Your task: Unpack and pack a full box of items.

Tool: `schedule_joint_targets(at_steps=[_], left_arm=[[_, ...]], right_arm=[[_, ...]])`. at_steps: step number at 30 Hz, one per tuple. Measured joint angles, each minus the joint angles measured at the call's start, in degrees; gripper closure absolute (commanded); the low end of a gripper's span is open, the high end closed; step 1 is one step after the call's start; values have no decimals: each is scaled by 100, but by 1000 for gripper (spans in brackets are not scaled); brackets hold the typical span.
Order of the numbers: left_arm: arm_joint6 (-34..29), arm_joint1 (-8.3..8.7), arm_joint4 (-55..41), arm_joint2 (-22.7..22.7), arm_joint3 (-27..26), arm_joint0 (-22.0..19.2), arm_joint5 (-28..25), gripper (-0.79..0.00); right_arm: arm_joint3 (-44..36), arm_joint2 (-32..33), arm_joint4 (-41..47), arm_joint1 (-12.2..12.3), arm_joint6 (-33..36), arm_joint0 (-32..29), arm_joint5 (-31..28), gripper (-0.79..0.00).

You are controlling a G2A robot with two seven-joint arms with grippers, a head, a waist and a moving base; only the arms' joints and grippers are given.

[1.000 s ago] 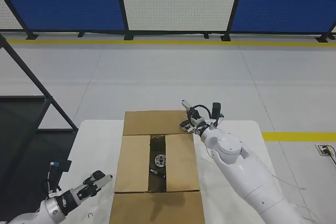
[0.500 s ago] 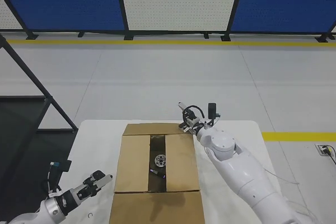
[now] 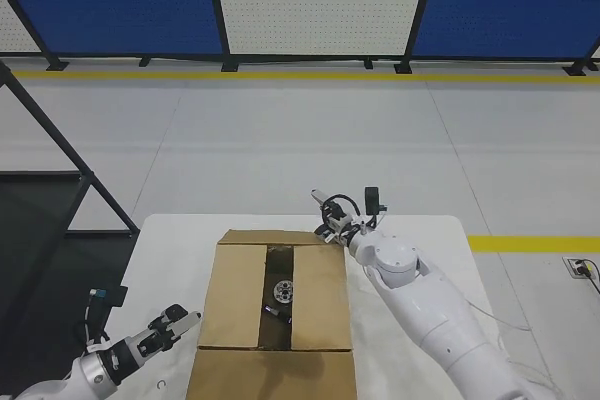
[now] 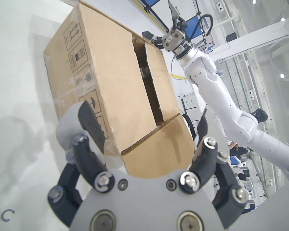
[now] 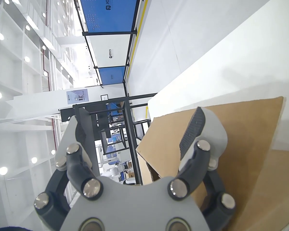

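While the right gripper (image 3: 321, 213) hangs over the far end of the box (image 3: 242, 300), its fingers are spread wide and hold nothing. One pad (image 5: 191, 131) lies across the far flap (image 5: 243, 131), though I cannot tell whether it touches the card. The left gripper (image 3: 177, 325) is likewise released and empty. It is held up to the left of the box, near the near-left corner of the surface (image 3: 165, 250).

The box stands in the middle of the surface, reaching from close to the far edge to the near edge. Its long axis runs near to far, and its mouth points up. Two side flaps (image 3: 318, 295) lie almost flat over the top, with a narrow slot between them running along that same axis. The near flap (image 3: 270, 375) sticks out toward the near edge.

Through the slot a round item (image 3: 284, 289) shows inside, with something dark (image 3: 280, 315) just on its near side, both too small to name.

By my reading, the task has barely started: the flaps are only partly opened, and what I can see of the contents sits inside. Folding the side flaps back, lifting each item out, then returning them and closing up all remain.
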Motion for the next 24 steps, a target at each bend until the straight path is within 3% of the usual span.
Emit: schedule_joint_targets(at_steps=[10, 18, 24], left_arm=[[0, 0, 0, 0, 0, 0, 0, -785], [292, 15, 57, -58, 184, -84, 106, -785], [410, 37, 91, -140, 445, -184, 233, -785]], right_arm=[[-1054, 551, -43, 200, 820, -517, -469, -785], [-2589, 779, -511, 425, 1983, -1176, 36, -785], [-3130, 1046, -735, 582, 2653, -1575, 387, -785]])
